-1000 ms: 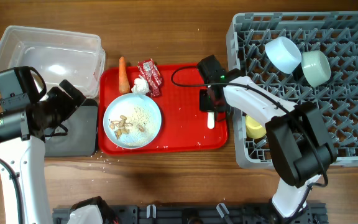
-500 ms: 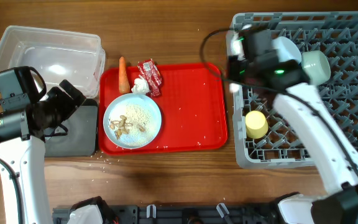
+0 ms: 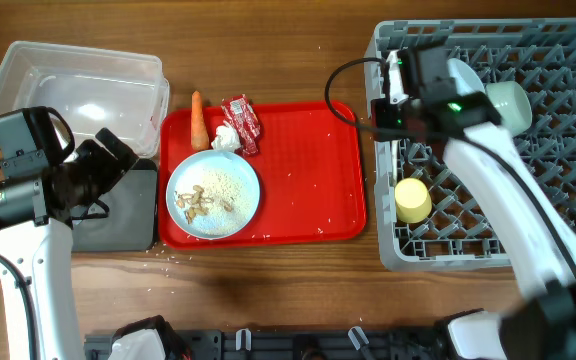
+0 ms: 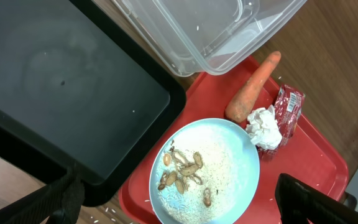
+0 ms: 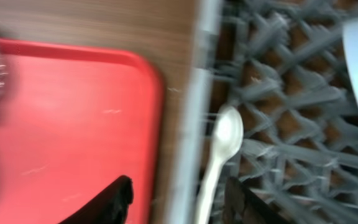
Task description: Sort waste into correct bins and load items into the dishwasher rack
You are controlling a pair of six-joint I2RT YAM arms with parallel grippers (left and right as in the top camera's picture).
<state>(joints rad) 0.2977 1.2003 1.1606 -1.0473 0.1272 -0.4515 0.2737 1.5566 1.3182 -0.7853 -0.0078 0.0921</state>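
Note:
The light blue plate (image 3: 214, 195) with rice crumbs and beige scraps (image 4: 182, 171) sits on the red tray. A carrot (image 3: 198, 118), a red wrapper (image 3: 240, 122) and a white tissue (image 3: 226, 138) lie behind it. My left gripper (image 4: 185, 205) is open and empty over the black tray. My right gripper (image 5: 179, 199) is open over the left wall of the grey rack (image 3: 528, 170). The white spoon (image 5: 221, 149) lies between its fingers, just inside the rack. In the rack are a light blue bowl (image 3: 460, 88), a green bowl (image 3: 509, 106) and a yellow cup (image 3: 411, 200).
A clear tub (image 3: 78, 85) stands at the back left, with a black tray (image 3: 118, 215) in front of it, under my left arm. The red serving tray (image 3: 308, 170) lies between them and the rack. Rice grains are scattered on the wood near the front.
My right gripper took the spoon off the red tray and carried it right to the rack's left edge. Its fingers now stand apart around the spoon. The left arm has not moved.

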